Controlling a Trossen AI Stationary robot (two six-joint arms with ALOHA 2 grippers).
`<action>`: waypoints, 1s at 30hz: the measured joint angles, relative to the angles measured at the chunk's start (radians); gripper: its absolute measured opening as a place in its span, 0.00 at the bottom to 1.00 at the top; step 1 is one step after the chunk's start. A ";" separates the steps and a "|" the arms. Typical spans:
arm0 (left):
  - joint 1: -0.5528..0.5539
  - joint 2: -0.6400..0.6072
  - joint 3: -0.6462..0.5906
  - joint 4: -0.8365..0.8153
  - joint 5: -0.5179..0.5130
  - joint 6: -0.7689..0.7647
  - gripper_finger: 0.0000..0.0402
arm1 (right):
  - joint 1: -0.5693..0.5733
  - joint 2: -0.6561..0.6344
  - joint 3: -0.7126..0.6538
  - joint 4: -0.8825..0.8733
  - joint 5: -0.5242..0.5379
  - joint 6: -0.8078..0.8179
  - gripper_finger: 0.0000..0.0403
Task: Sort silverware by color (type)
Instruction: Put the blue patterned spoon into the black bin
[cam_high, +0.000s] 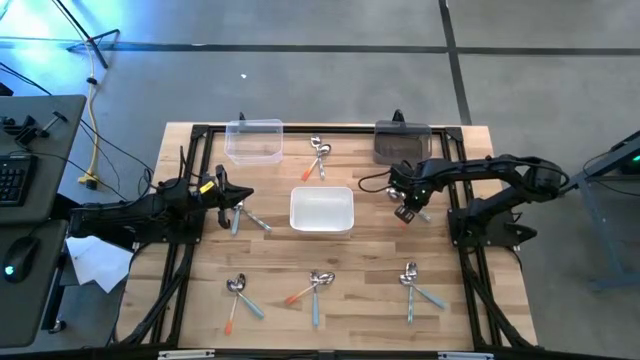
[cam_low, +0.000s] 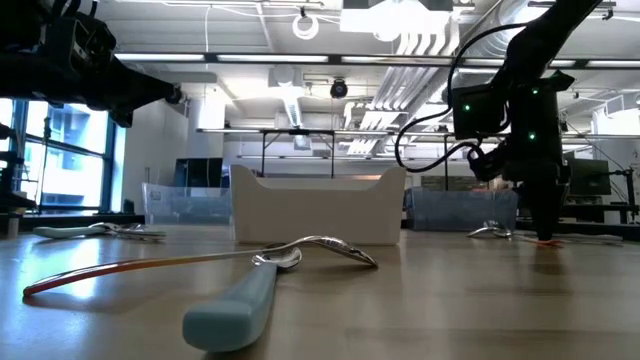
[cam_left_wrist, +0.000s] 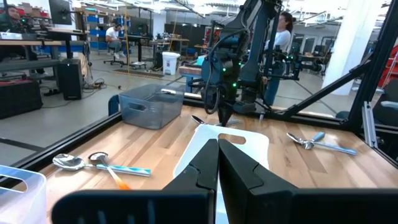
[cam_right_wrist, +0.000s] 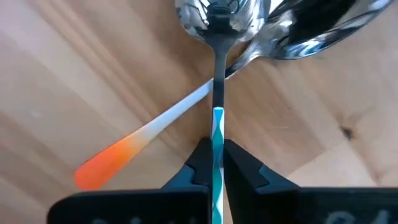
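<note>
the right gripper is down on the table to the right of the white bin, just in front of the dark bin, and its fingers are clamped on the teal-striped handle of a spoon whose bowl still lies on the wood. under that spoon crosses an orange-tipped spoon, its bowl touching the held spoon's bowl, so the grasped handle sits in a small tangle. the left gripper is pinched shut with nothing between its fingers, hanging at the left side of the table over a pair of spoons. the clear bin stands at the far left edge, and between it and the dark bin lies another spoon cluster. along the near edge three more clusters are spread out: one at left, one in the middle, one at right. in the low view the middle cluster's light blue handle fills the foreground, with the white bin behind it.
</note>
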 joint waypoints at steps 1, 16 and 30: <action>0.000 0.000 0.000 0.000 0.000 0.000 0.01 | 0.003 0.002 0.011 -0.015 0.024 0.000 0.02; 0.000 0.000 0.000 0.001 0.000 0.000 0.01 | 0.007 -0.001 0.356 -0.310 0.071 -0.107 0.02; 0.001 0.000 0.000 0.000 -0.063 0.034 0.01 | -0.351 0.094 0.508 -0.151 0.146 -0.616 0.02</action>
